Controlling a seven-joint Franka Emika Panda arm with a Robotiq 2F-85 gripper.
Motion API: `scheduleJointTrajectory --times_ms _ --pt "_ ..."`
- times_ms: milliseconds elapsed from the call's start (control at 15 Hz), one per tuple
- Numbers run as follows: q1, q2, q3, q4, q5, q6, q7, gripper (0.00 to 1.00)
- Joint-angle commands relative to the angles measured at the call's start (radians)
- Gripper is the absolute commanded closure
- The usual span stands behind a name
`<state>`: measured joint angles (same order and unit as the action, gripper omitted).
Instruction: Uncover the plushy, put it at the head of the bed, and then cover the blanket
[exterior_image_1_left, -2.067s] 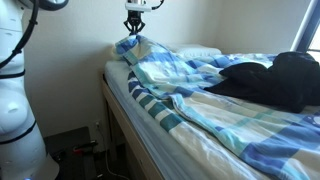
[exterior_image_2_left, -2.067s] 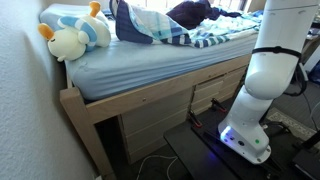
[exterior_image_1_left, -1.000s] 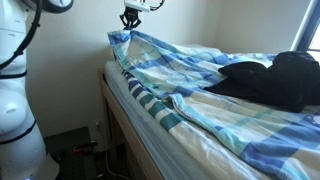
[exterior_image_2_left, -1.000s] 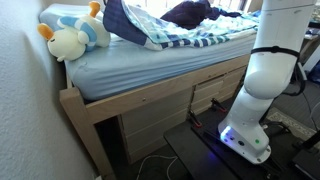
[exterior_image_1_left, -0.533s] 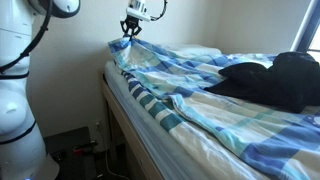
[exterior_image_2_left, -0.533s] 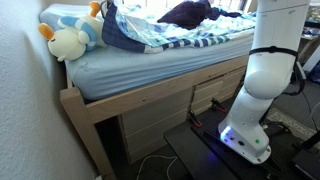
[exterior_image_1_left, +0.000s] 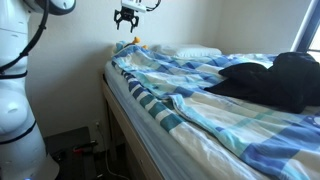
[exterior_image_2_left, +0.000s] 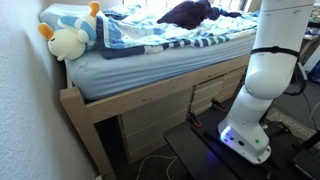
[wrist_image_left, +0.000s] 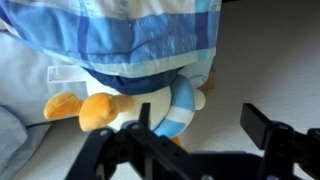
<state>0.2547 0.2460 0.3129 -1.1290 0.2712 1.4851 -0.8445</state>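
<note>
Blanket (wrist_image_left: 130, 35) partly covers plushy (wrist_image_left: 120, 100) below spread, empty fingers (wrist_image_left: 268, 128).

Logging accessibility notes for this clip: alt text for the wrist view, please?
The blue striped blanket lies over part of the plushy, whose orange parts and teal-striped body show past its edge on the white bed. The open, empty gripper fills the bottom of the picture.

Plushy (wrist_image_left: 165, 105) partly under blanket (wrist_image_left: 130, 35)

My gripper (wrist_image_left: 195, 145) spreads wide along the bottom edge; above it, the blanket (wrist_image_left: 130, 35) overlaps the plushy (wrist_image_left: 150, 105) at centre.
</note>
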Motion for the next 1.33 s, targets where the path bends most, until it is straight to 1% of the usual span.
scheduleJointTrajectory --times_ms 0,133,533,733,867,933,1067,1267 --pt "0.0 -0.038 -0.005 0.026 -0.041 -0.013 -0.02 0.0" --pt "0.001 -0.055 -0.012 0.029 -0.099 0.0 -0.021 0.0" --pt "0.008 -0.108 -0.03 -0.013 -0.462 0.038 -0.009 0.0" --pt "0.0 -0.126 -0.036 -0.038 -0.579 0.059 0.019 0.0" --pt "-0.004 -0.136 -0.044 -0.057 -0.633 0.062 0.048 0.0" --pt "-0.001 -0.089 -0.031 0.01 -0.595 0.028 0.019 0.0" --pt "-0.001 -0.094 -0.038 0.001 -0.617 0.029 0.027 0.0" --pt "-0.001 -0.1 -0.041 -0.007 -0.618 0.031 0.027 0.0"
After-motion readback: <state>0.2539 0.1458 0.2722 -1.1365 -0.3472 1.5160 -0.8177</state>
